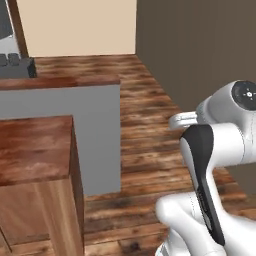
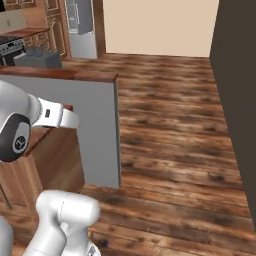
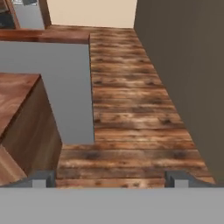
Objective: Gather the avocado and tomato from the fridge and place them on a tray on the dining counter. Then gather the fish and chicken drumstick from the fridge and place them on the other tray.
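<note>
My gripper is open and holds nothing; its two dark fingertips stand wide apart above bare plank floor. The dining counter, with a reddish-brown plank top on a wood-panel base, stands close at the left, and the hand view has its corner at the left. Far back, past the counters, stands a tall grey appliance that looks like the fridge. The avocado, tomato, fish, chicken drumstick and trays are out of view.
Behind the dining counter, a grey-sided counter with a wood top juts into the room. A dark brown wall runs along the right. Between them a wide wooden floor aisle leads to a beige wall. A stove sits far left.
</note>
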Tool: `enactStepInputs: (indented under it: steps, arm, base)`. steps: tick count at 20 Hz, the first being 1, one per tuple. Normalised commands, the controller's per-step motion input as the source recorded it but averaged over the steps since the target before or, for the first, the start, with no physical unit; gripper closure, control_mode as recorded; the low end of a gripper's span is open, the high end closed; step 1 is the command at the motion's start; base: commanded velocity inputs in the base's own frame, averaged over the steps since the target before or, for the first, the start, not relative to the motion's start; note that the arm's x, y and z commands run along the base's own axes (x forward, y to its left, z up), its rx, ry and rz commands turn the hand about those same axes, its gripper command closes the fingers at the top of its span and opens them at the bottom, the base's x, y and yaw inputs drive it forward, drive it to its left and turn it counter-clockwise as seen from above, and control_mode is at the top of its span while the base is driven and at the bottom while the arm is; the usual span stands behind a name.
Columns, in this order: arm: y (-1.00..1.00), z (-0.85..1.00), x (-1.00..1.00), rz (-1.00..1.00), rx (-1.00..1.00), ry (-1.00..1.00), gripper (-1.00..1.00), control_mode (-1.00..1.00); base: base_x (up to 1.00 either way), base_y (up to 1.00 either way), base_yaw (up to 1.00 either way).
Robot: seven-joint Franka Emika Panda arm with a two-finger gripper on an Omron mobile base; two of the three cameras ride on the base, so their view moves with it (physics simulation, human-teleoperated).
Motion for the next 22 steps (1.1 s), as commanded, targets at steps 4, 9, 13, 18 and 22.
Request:
enactStepInputs:
  steps: [4, 9, 13, 18, 22]
  arm:
    - [0.0, 0.0, 0.0, 0.0, 0.0, 0.0, -1.0, 1.0]
    - [0.0, 0.0, 0.0, 0.0, 0.0, 0.0, -1.0, 1.0]
    - [0.0, 0.0, 0.0, 0.0, 0.0, 0.0, -1.0, 1.0]
    - [0.0, 0.0, 0.0, 0.0, 0.0, 0.0, -1.0, 1.0]
    - [0.0, 0.0, 0.0, 0.0, 0.0, 0.0, -1.0, 1.0]
  base:
    - [0.94, -1.0, 0.0]
    - [1.0, -0.9, 0.04]
    - [1.0, -0.92, 0.14]
    - [1.0, -0.56, 0.09]
    - [1.0, 0.05, 0.07]
